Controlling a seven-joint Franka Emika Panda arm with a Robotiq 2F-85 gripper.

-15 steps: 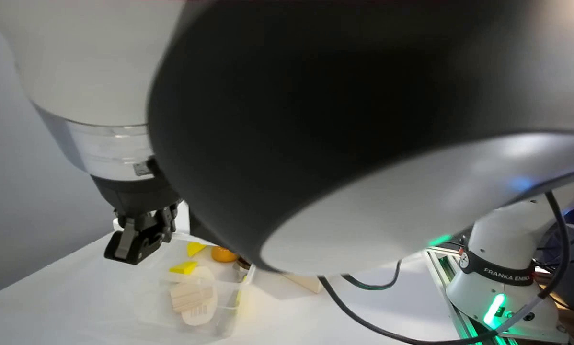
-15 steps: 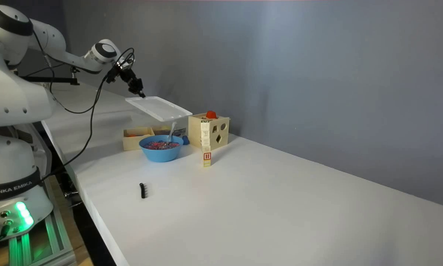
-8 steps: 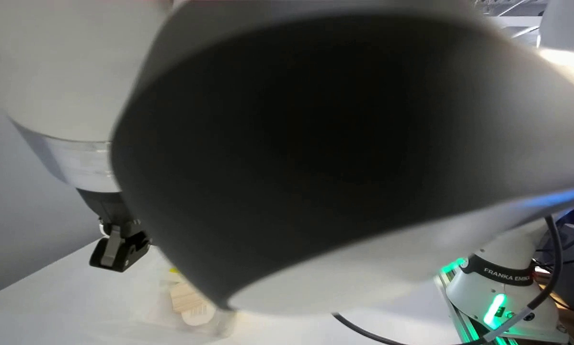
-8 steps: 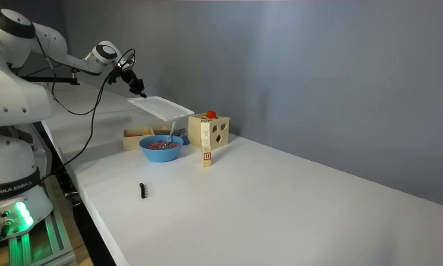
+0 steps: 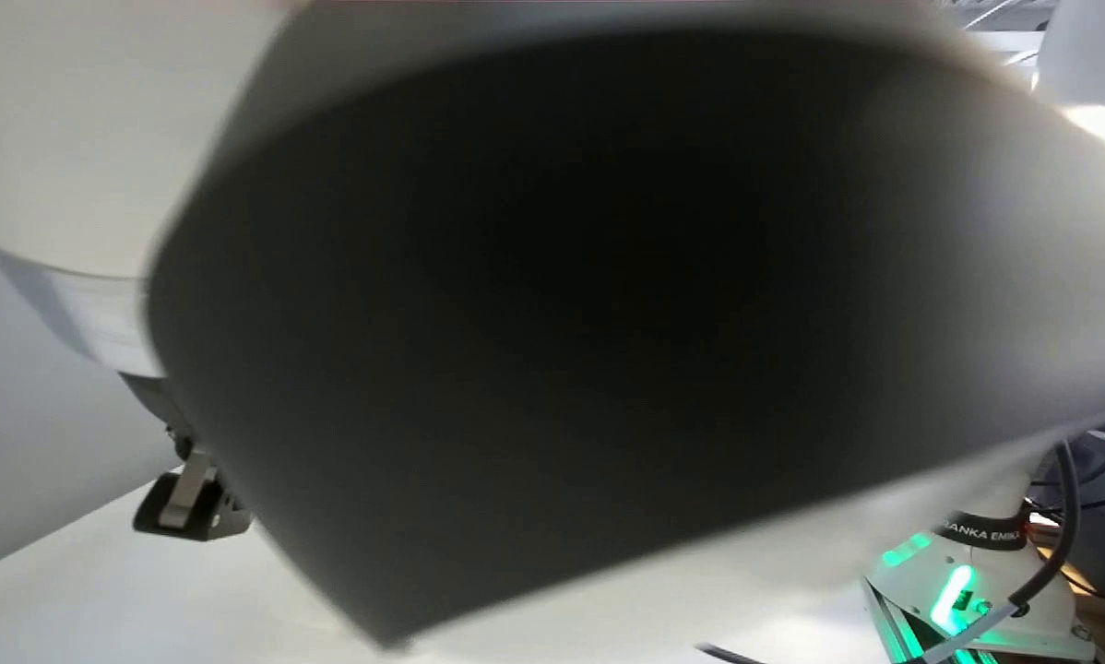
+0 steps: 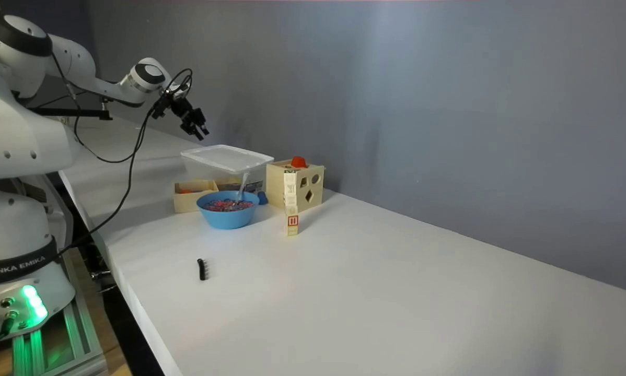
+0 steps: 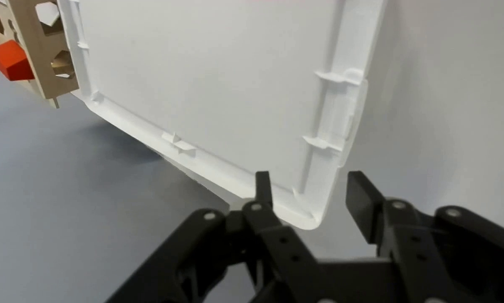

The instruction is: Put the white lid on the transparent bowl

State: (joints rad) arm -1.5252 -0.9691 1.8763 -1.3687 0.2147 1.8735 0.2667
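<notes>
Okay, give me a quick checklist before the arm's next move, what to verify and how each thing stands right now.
1. Pincer off the lid: ok, open with a gap between them.
2. Lid on the clear container: ok, lying over its top.
3. Lid snapped down all round: cannot tell.
4. Pale handle in the blue bowl not touching the lid: cannot tell, they meet in the picture.
5. Block stack standing: ok, upright.
6. Arm not blocking the view: not ok, it fills most of an exterior view.
</notes>
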